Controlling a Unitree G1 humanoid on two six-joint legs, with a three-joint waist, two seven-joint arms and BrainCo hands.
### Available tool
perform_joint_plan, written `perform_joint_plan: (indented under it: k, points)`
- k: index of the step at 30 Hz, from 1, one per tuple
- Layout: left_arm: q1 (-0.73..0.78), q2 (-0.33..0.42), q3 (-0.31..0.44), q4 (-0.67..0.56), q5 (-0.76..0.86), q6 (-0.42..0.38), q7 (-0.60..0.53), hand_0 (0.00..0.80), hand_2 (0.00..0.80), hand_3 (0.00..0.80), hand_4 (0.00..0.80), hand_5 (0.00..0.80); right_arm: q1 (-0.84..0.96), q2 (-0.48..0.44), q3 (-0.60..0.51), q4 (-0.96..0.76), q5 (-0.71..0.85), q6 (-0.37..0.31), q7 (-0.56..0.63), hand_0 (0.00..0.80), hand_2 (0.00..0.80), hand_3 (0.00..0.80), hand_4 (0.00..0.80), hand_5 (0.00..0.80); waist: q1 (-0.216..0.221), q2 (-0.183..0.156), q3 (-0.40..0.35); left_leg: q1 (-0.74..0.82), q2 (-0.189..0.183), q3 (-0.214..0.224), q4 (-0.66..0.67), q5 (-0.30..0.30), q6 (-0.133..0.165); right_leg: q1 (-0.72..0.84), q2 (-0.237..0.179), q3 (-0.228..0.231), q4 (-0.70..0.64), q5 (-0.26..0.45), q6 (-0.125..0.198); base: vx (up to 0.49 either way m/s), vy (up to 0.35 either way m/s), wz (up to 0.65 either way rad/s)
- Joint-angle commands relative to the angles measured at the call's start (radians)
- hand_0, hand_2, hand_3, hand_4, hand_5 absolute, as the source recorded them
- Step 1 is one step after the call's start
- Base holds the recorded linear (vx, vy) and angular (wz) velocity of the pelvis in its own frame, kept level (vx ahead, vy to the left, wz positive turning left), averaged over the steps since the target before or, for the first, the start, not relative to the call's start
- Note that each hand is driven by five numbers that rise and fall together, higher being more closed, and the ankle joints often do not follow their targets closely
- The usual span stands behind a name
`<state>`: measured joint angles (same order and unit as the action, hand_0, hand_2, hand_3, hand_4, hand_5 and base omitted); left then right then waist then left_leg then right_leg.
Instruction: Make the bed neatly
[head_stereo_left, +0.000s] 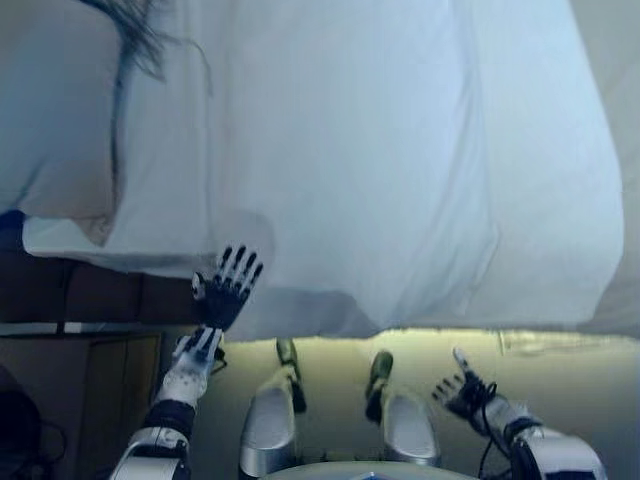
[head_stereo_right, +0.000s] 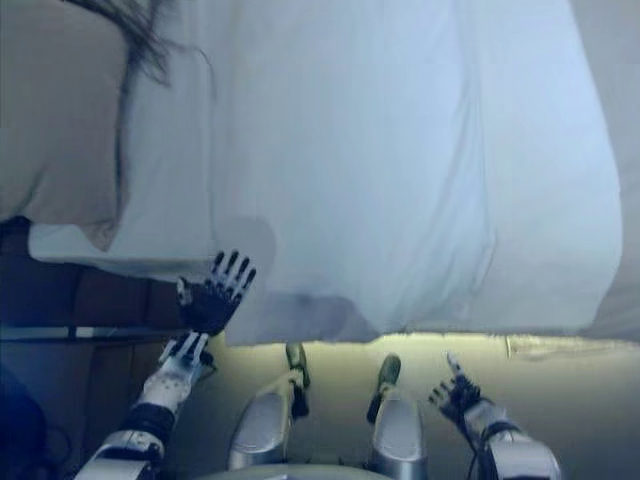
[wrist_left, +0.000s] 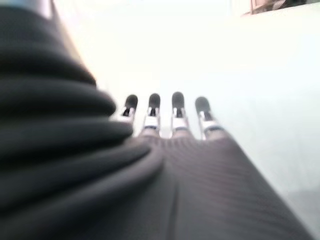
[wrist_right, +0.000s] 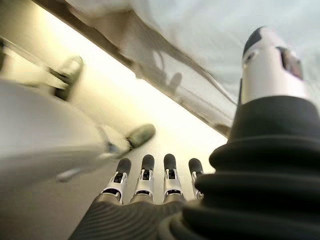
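Observation:
A white duvet (head_stereo_left: 400, 160) covers the bed and hangs over its near edge. A beige pillow (head_stereo_left: 55, 110) lies at the far left, on top of the white bedding. My left hand (head_stereo_left: 228, 288) is open with straight, spread fingers (wrist_left: 152, 107) at the duvet's near edge, over the hanging corner. My right hand (head_stereo_left: 462, 390) hangs open low over the floor, apart from the bed, its fingers (wrist_right: 145, 172) straight and holding nothing.
A dark wooden bed frame (head_stereo_left: 90, 295) shows at the lower left under the duvet. Light floor (head_stereo_left: 560, 365) runs along the bed's near side. Dark strands (head_stereo_left: 135, 35) lie on the pillow at the top left.

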<state>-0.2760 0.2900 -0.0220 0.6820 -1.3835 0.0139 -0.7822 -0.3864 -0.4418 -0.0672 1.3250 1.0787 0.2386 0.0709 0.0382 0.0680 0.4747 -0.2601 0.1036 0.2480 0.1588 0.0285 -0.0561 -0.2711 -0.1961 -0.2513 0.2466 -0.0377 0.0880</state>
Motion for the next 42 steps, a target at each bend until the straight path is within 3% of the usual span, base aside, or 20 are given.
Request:
perform_joint_plan:
  k: [1, 2, 11, 21, 29, 42]
  points:
    - [-0.043, 0.002, 0.000, -0.142, -0.077, -0.033, 0.044, 0.000, 0.000, 0.000, 0.000, 0.000, -0.060, -0.052, 0.014, 0.006, 0.080, -0.037, -0.042, 0.000, 0.000, 0.000, 0.000, 0.000, 0.013, 0.020, 0.045, -0.149, -0.096, -0.018, 0.249, -0.147, 0.060, -0.170, -0.037, -0.017, 0.178, -0.008, 0.001, -0.133, -0.046, -0.26]
    - [-0.043, 0.009, -0.014, -0.168, -0.089, -0.039, 0.056, 0.000, 0.000, 0.000, 0.000, 0.000, -0.075, -0.070, 0.013, 0.006, 0.090, -0.042, -0.044, 0.000, 0.000, 0.000, 0.000, 0.000, 0.014, 0.027, 0.045, -0.172, -0.095, -0.030, 0.278, -0.178, 0.060, -0.201, -0.039, -0.003, 0.220, -0.036, 0.006, -0.029, -0.022, -0.08]
    - [0.013, 0.063, -0.118, -0.371, -0.196, -0.092, 0.138, 0.000, 0.000, 0.000, 0.000, 0.000, -0.213, -0.263, 0.015, 0.005, 0.136, -0.082, -0.062, 0.000, 0.000, 0.000, 0.000, 0.000, 0.024, 0.085, 0.045, -0.414, -0.076, -0.015, 0.492, -0.257, 0.077, -0.465, -0.084, 0.021, 0.471, -0.105, -0.016, -0.059, -0.006, 0.07]
    - [0.069, 0.142, -0.146, -0.507, -0.305, -0.131, 0.188, 0.000, 0.000, 0.000, 0.000, 0.000, -0.395, -0.410, 0.069, -0.014, 0.110, -0.083, -0.043, 0.000, 0.000, 0.000, 0.000, 0.000, 0.048, 0.123, 0.045, -0.596, -0.042, -0.020, 0.692, -0.313, 0.073, -0.651, -0.113, 0.053, 0.669, -0.156, -0.037, 0.003, -0.023, 0.00]
    - [0.103, 0.166, -0.122, -0.509, -0.344, -0.116, 0.184, 0.000, 0.000, 0.000, 0.000, 0.000, -0.529, -0.459, 0.136, -0.002, 0.076, -0.100, 0.020, 0.000, 0.000, 0.000, 0.000, 0.000, 0.071, 0.136, 0.045, -0.680, -0.027, -0.044, 0.786, -0.330, 0.065, -0.728, -0.124, 0.061, 0.763, -0.183, -0.052, 0.001, -0.050, 0.08]
    - [0.138, 0.224, -0.044, -0.525, -0.400, -0.050, 0.184, 0.000, 0.000, 0.000, 0.000, 0.000, -0.645, -0.510, 0.228, -0.054, 0.033, -0.114, 0.090, 0.000, 0.000, 0.000, 0.000, 0.000, 0.087, 0.135, 0.045, -0.704, -0.020, -0.072, 0.816, -0.320, 0.053, -0.742, -0.116, 0.061, 0.799, -0.197, -0.062, 0.001, -0.023, 0.03]
